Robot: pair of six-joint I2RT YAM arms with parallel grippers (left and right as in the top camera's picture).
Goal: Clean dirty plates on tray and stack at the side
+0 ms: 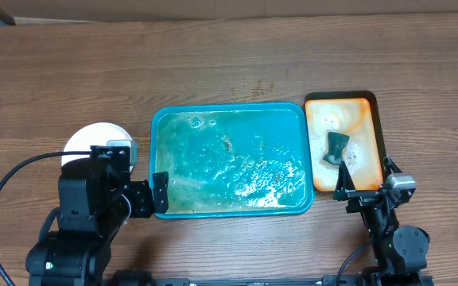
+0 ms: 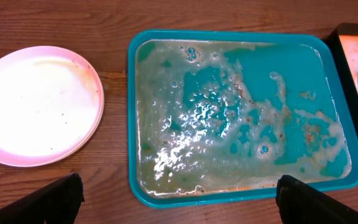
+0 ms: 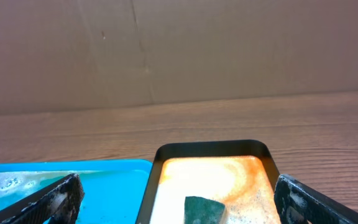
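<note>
Nothing can be read: no legible text, label, brand or number shows on the tray (image 2: 297, 62), plate (image 2: 39, 102), orange tray (image 1: 342, 107) or counter (image 1: 213, 56).

Overhead looks straight down; left wrist looks down nearer, right wrist level, both sharing the tray (image 2: 229, 35) and orange tray (image 3: 210, 146).

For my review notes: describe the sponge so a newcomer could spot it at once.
Find the big teal tray mid-table. Right of it sits a smaller, dark-rimmed orange tray. The sponge lies inside: the only dark green block.
</note>
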